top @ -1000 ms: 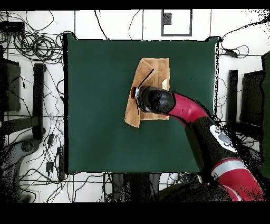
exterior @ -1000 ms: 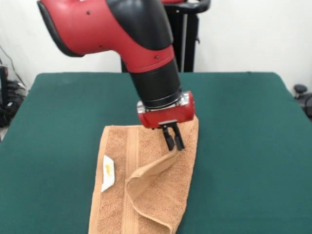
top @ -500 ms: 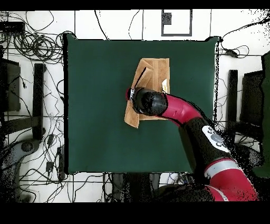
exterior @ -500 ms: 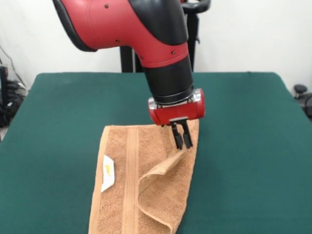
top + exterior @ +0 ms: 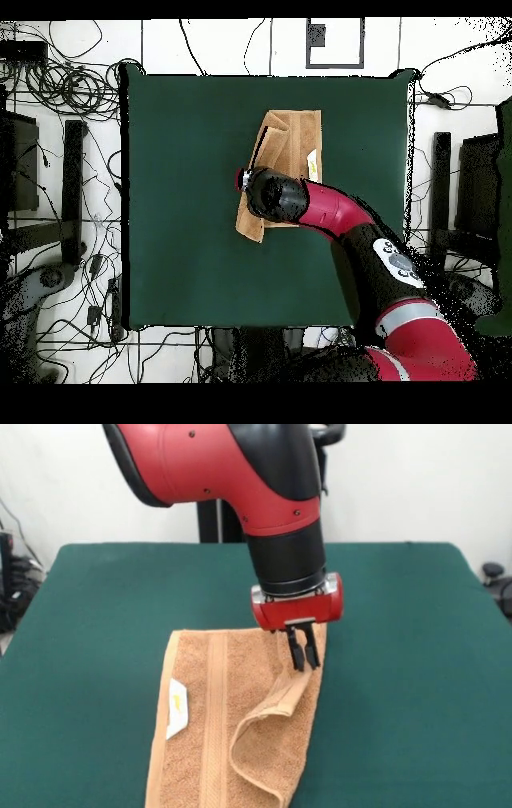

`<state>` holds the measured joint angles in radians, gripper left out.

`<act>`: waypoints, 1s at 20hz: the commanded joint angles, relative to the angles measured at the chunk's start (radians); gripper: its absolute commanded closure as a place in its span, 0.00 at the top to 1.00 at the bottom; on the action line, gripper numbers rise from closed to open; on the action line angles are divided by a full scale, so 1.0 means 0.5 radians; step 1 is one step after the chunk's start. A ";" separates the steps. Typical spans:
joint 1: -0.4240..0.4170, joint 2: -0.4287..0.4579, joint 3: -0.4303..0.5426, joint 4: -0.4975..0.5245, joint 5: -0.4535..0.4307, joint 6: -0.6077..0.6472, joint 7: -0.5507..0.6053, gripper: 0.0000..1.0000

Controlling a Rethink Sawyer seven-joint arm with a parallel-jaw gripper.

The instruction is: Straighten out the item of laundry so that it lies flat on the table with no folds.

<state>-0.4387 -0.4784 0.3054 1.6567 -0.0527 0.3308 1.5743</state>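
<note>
We see the orange-tan towel (image 5: 232, 720) lying partly folded on the green desk (image 5: 416, 664), white tag (image 5: 177, 710) showing. The gripper (image 5: 303, 656) has its jaws pinched narrow on the towel's raised folded edge.

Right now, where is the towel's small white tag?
In the front view the white tag lies on the towel near its left edge, just left of the woven stripe, well left of the gripper pinching the folded-over flap.
</note>
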 commanded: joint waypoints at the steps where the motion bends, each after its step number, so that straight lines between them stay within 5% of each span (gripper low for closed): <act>1: 0.132 0.048 -0.013 0.191 0.144 -0.131 0.579 0.00; 20: 0.383 -0.005 -0.202 0.176 0.364 -0.093 0.629 0.00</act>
<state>-0.3178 -0.4895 0.2208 1.6861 0.0580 0.3003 1.5745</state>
